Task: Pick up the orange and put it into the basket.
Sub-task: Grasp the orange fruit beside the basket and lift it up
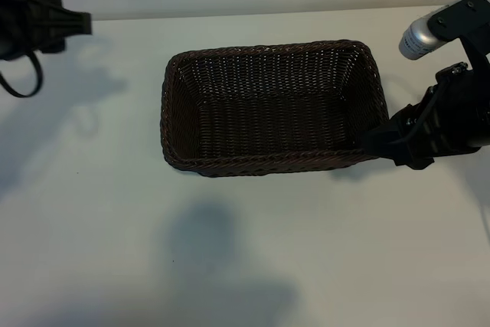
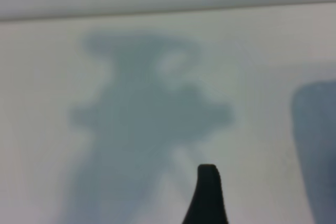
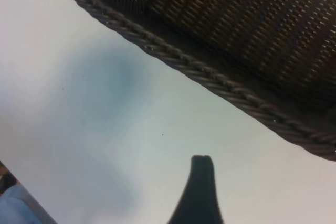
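Note:
The orange is not in any view. The dark-brown woven basket stands empty in the middle of the white table. My right gripper hovers at the basket's right end, close to its near corner. In the right wrist view one black finger shows over bare table beside the braided basket rim, with nothing against it. My left gripper hangs at the far left, well away from the basket. Its wrist view shows one black finger above bare table and the arm's shadow. Both grippers are open and hold nothing.
The white table carries soft shadows in front of the basket and at the left. A silver cylinder sits on the right arm. A bit of blue cloth shows past the table's edge.

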`<state>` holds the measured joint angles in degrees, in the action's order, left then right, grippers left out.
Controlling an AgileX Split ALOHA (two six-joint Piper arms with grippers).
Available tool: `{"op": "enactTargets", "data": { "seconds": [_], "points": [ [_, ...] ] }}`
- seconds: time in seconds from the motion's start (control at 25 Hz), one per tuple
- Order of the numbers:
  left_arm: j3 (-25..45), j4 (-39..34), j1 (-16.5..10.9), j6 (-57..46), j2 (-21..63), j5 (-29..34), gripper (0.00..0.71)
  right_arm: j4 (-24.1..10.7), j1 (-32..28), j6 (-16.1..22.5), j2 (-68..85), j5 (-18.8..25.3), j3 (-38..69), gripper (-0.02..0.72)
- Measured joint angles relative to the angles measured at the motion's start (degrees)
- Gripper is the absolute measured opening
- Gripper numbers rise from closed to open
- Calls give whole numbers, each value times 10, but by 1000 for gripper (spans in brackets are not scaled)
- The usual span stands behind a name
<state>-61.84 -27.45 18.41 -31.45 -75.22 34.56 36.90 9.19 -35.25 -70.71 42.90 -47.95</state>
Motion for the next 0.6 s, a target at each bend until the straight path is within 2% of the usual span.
{"op": "enactTargets", "data": {
  "seconds": [0.12,0.28,0.4,0.6],
  "points": [
    [-1,-32,-22,-6,31,18,594,0,0,0,0,0,0,593],
    [-1,-27,-68,14,76,59,594,0,0,0,0,0,0,593],
    [-2,15,-115,69,106,75,594,0,0,0,0,0,0,593],
    [-4,139,-222,196,144,97,594,0,0,0,0,0,0,593]
  ]
}}
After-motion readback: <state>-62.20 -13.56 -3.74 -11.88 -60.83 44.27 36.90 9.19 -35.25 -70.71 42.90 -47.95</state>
